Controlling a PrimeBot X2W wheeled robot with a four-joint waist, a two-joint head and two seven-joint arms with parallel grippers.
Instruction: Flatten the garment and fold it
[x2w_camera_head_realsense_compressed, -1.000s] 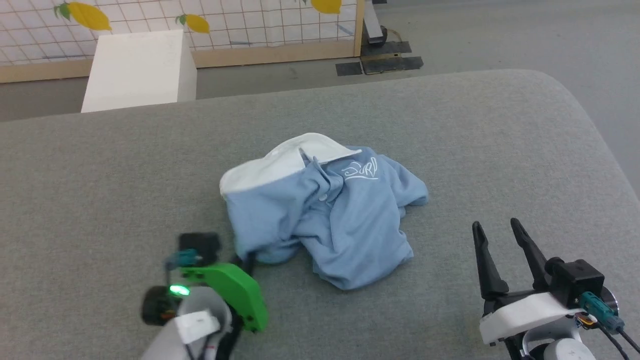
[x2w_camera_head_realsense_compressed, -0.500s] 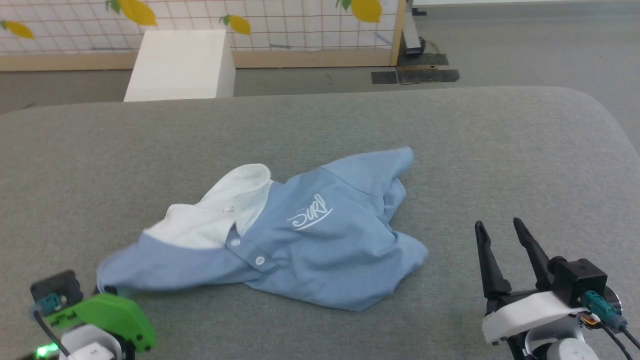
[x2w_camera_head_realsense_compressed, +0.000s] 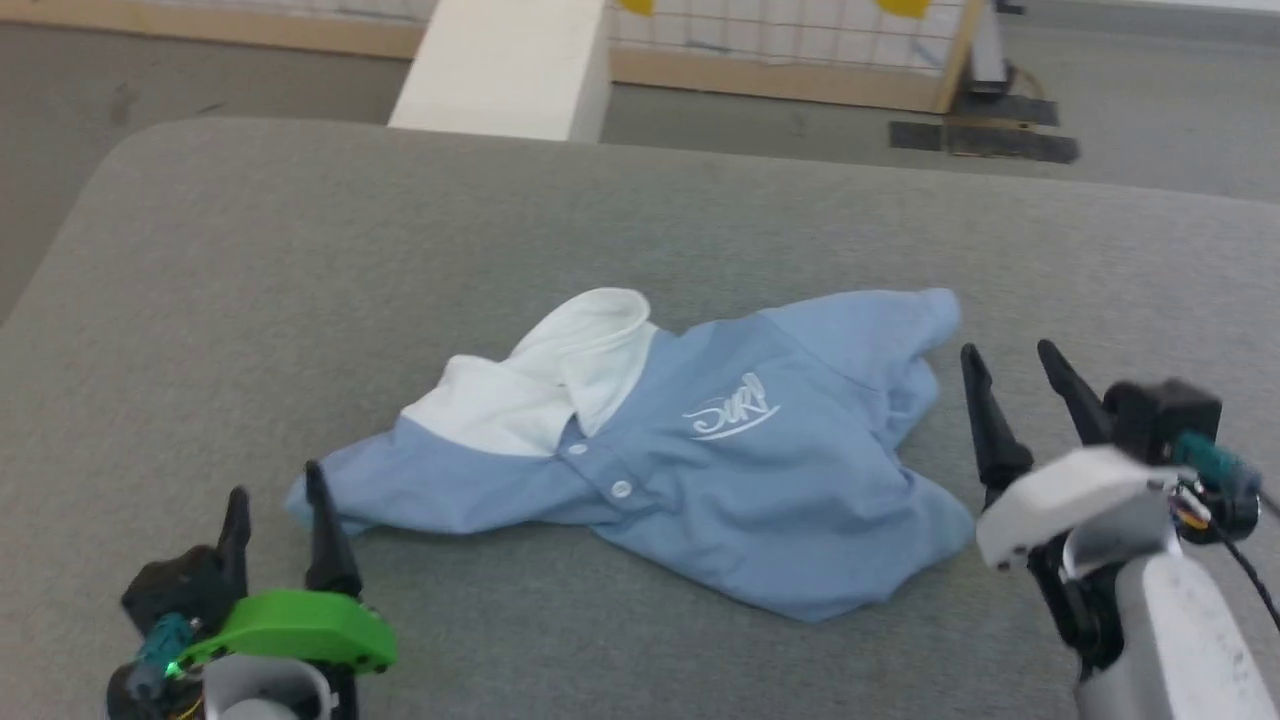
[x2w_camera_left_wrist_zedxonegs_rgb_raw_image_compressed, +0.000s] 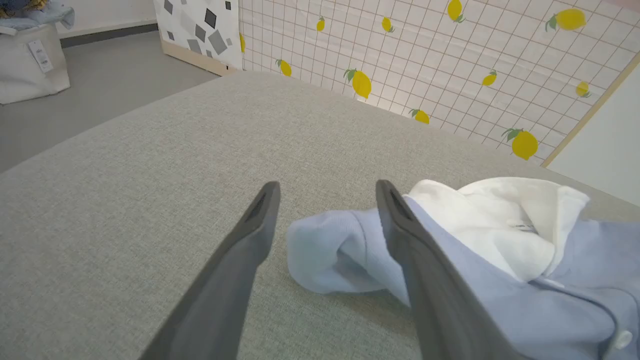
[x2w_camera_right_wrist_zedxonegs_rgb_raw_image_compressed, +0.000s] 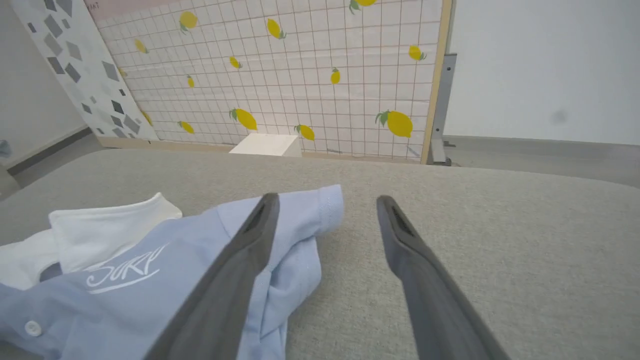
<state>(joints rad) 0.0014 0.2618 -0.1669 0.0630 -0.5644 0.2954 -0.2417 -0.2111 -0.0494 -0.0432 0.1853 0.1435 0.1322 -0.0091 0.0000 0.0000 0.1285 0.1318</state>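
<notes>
I have my left tool, two long dark fingers on a green-covered wrist, with its jaws spread wide. My right tool, matching dark fingers on a white wrist, reaches further ahead, jaws equally wide.

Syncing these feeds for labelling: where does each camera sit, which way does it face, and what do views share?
Head view: on the head, facing down at the garment on the grey cushion; left gripper lower left, right gripper right, both open.
Left wrist view: on that wrist, facing along its fingers at the collar.
Right wrist view: likewise, its fingers facing a sleeve.
Shared: both wrist views show the lemon-print screen.
</notes>
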